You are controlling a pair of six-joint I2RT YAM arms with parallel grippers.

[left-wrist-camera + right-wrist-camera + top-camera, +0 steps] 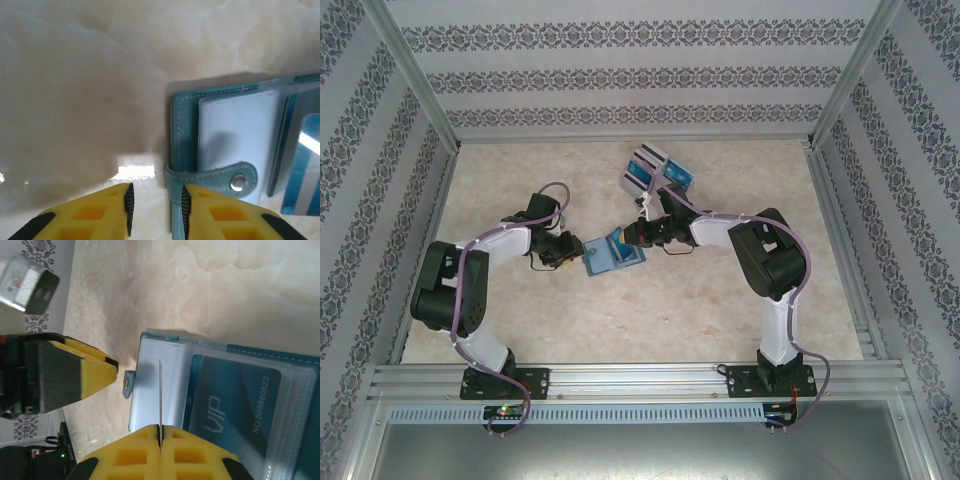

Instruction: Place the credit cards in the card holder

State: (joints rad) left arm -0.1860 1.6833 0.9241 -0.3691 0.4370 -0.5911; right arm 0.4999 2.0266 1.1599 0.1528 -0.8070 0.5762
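Card (160,390), edge-on, points from clenched right gripper (160,430) toward card holder (148,390); left gripper (157,202) parted.

beige marble tabletop (520,320), patterned walls (620,80)

One card holder (613,252), three loose cards (636,178), one VIP card (235,405), one gripped card (160,390)

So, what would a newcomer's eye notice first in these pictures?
First, the open teal card holder in the middle of the table. The right pincer is shut on a thin card, edge-on over the holder; the left pincer stands open at its strap. More cards lie farther back.
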